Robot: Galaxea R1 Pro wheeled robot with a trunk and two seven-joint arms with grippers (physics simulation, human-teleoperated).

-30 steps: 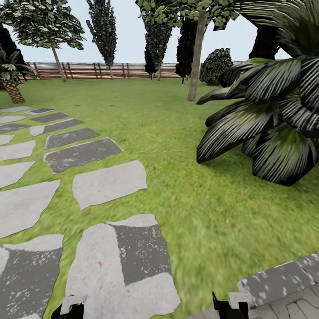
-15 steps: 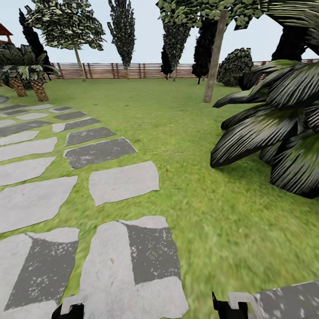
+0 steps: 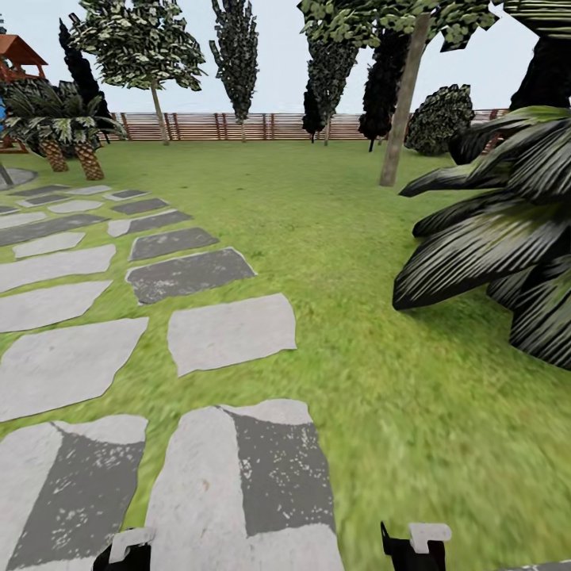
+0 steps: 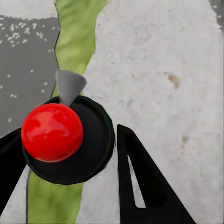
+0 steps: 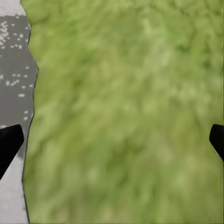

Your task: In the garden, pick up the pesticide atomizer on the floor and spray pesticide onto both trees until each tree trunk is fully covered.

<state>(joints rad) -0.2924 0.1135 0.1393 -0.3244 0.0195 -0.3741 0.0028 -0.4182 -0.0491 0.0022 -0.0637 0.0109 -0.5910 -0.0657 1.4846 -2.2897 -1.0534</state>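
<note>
The pesticide atomizer (image 4: 65, 140), a black round body with a red ball top and a grey nozzle, sits between the black fingers of my left gripper (image 4: 70, 142), which is shut on it above a stone slab and a strip of grass. My right gripper (image 5: 114, 140) is open over grass, holding nothing. Both grippers peek in at the bottom of the head view, left gripper (image 3: 127, 551) and right gripper (image 3: 412, 546). One tree's bare trunk (image 3: 403, 103) rises from the lawn ahead right. The other tree (image 3: 159, 111) stands far off by the fence.
Grey and whitish stone slabs (image 3: 230, 331) run along the left over the grass. A big dark-leaved palm (image 3: 500, 238) crowds the right side. Scaly short palms (image 3: 71, 151) and a red-roofed structure (image 3: 20, 55) stand far left. A slatted fence (image 3: 238, 125) rings the lawn.
The whole head view has slid rightward, so the camera has turned left. The red-roofed structure has come into sight and the paving at the bottom right has left the picture.
</note>
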